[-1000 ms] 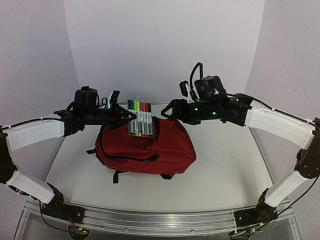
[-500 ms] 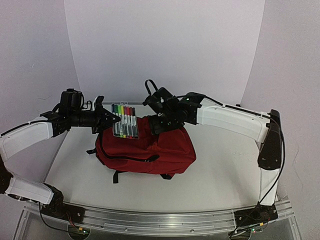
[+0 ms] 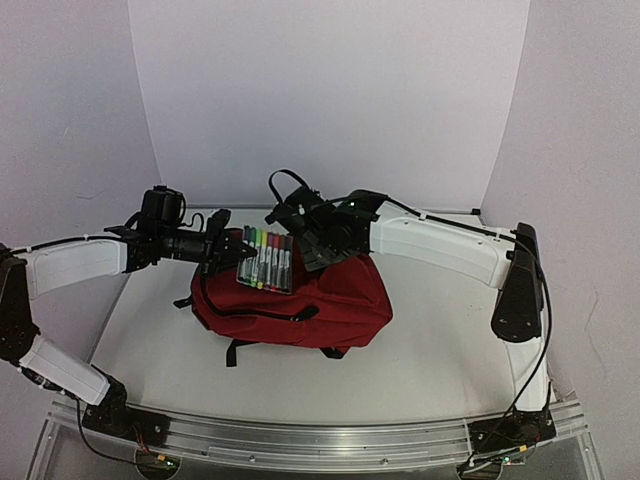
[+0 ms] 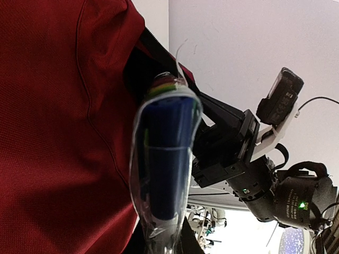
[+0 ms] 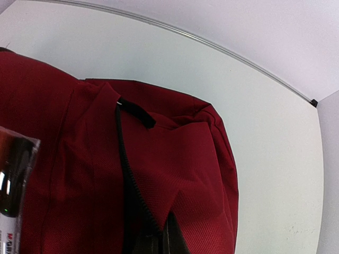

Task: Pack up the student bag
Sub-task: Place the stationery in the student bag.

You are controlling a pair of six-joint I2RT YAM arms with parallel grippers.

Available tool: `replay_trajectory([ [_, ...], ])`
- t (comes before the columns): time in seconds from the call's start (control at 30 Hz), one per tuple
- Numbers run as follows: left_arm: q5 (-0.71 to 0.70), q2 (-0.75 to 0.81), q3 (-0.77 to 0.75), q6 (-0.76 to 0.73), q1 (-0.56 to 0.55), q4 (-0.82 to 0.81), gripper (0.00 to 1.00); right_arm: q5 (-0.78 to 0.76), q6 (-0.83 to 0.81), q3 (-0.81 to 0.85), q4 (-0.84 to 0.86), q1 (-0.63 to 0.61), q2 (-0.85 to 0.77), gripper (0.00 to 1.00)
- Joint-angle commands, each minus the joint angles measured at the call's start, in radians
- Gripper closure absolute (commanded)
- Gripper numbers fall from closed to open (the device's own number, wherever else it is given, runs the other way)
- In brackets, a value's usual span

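right gripper (image 5: 158, 238): dropped to student bag (image 3: 320, 300), jaws went wide→pinched on its zip line | left gripper (image 3: 228, 250): jaws holding marker pack (image 3: 266, 258), now lower | bag flat mid-desk (image 3: 440, 340) | likely opening next

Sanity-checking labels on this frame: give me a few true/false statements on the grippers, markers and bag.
1. The left gripper holds the marker pack. True.
2. The marker pack is inside the student bag. False: it is held outside, over the bag's top.
3. The right gripper is shut, down at the bag's zip. True.
4. The student bag is blue. False: it is dark red.
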State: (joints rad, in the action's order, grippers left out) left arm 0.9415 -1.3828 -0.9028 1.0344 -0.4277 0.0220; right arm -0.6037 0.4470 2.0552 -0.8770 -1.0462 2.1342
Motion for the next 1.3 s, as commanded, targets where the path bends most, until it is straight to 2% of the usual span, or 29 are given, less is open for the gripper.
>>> replay_trajectory([
  [0.0, 0.087, -0.052, -0.047, 0.044, -0.034, -0.092, 1.00, -0.032, 0.036, -0.006, 0.087, 0.003, -0.079, 1.00],
  [0.17, 0.114, -0.125, -0.067, 0.069, -0.068, -0.117, 1.00, 0.003, 0.041, -0.091, 0.173, 0.002, -0.147, 1.00],
  [0.57, 0.145, -0.287, -0.127, 0.212, -0.074, -0.342, 1.00, 0.090, 0.015, -0.249, 0.312, -0.013, -0.261, 1.00],
  [0.7, 0.065, -0.300, -0.137, 0.216, -0.074, -0.364, 1.00, 0.104, 0.015, -0.274, 0.335, -0.030, -0.281, 1.00],
  [1.0, -0.156, -0.308, -0.106, 0.323, -0.087, -0.577, 1.00, 0.103, 0.055, -0.298, 0.349, -0.061, -0.285, 1.00],
  [1.27, -0.246, -0.366, -0.153, 0.283, -0.205, -0.514, 1.00, 0.054, 0.113, -0.283, 0.351, -0.063, -0.280, 1.00],
])
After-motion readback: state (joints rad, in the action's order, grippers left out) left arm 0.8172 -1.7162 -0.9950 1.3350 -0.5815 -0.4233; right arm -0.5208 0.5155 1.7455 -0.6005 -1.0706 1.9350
